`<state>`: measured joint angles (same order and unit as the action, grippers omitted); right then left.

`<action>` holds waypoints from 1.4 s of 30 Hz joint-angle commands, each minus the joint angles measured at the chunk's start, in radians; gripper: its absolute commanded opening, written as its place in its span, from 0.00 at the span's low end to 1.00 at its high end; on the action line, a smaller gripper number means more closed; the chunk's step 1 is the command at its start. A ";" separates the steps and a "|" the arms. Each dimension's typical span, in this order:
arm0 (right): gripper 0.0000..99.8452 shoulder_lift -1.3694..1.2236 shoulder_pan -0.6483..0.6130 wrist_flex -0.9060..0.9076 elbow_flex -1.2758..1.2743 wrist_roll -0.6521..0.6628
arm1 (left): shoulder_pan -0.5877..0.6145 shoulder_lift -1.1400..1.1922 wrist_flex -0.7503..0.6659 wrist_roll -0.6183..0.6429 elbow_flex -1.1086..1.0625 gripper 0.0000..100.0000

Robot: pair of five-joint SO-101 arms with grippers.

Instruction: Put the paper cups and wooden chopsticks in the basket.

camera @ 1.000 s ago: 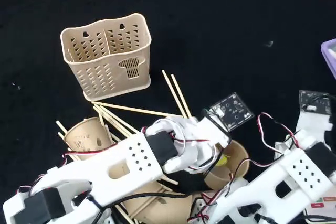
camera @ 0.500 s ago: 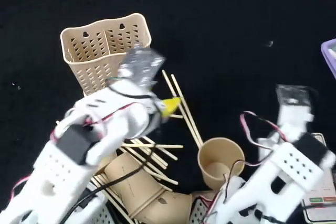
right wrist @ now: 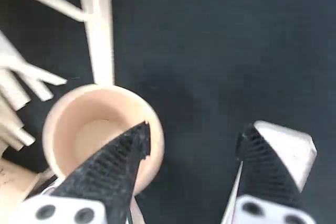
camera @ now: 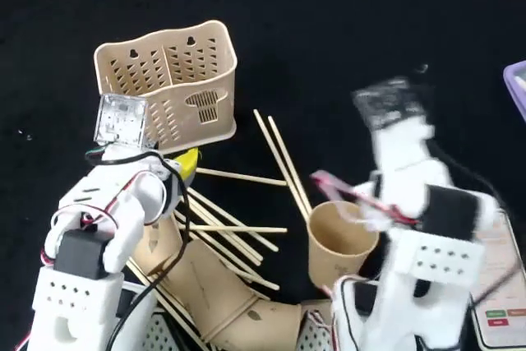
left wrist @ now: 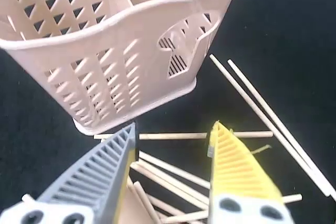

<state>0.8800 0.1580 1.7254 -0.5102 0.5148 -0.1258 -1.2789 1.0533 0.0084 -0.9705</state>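
Hiding part of the lying paper cups [camera: 222, 295]: left arm [camera: 123, 203].

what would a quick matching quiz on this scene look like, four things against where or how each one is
Things: 1 basket; 2 upright paper cup; 3 left hand; 4 right hand.
States: a open, at the upright paper cup; b divided into two compartments; c empty, mouth up; d open, over chopsticks beside the basket.
Pairs: 1-b; 2-c; 3-d; 4-a.

Left gripper [left wrist: 173, 127] hangs with fingers apart (one grey, one yellow); right gripper [right wrist: 198, 127] likewise spread wide, pointing down.
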 commanded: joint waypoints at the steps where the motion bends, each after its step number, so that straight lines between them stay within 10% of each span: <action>1: 0.28 -0.074 -0.167 -0.086 -0.117 -0.032 | 0.005 -0.028 -0.026 0.020 -0.002 0.23; 18: 0.27 -0.096 -0.167 -0.021 -0.303 0.465 | 0.005 -0.097 -0.018 0.020 -0.062 0.23; 23: 0.02 -0.090 -0.167 -0.015 -0.315 0.526 | 0.007 -0.138 -0.017 0.020 -0.067 0.23; 32: 0.01 -0.096 -0.141 0.012 -0.140 0.385 | 0.005 -0.244 0.032 0.020 -0.068 0.23; 42: 0.01 -0.091 -0.149 -0.184 0.073 -0.110 | 0.067 -0.256 0.029 0.012 0.012 0.23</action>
<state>0.7956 0.0031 1.5459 -0.6437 0.6053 -0.1181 -1.5290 1.0825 0.0192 -1.0441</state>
